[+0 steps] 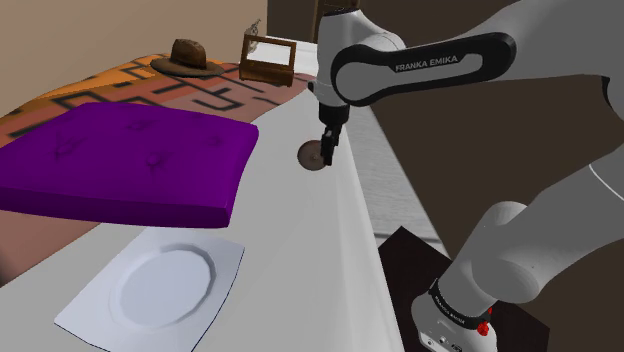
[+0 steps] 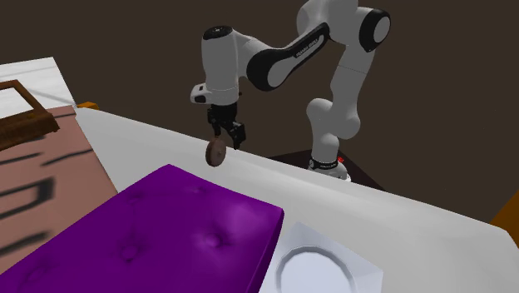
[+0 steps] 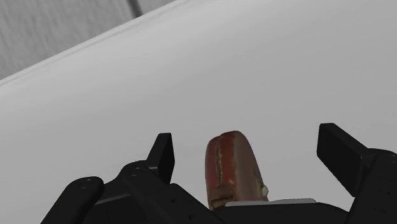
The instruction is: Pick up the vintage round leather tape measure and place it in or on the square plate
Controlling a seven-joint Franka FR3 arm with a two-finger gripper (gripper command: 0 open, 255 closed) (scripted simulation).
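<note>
The brown tape measure (image 3: 232,168) stands on edge between the pincer's (image 3: 247,135) spread fingers, touching neither.

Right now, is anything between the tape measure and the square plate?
Mostly no: bare white surface lies between the tape measure and the square plate. A corner of the purple cushion juts close to that line, so it may crowd a low carry.
</note>
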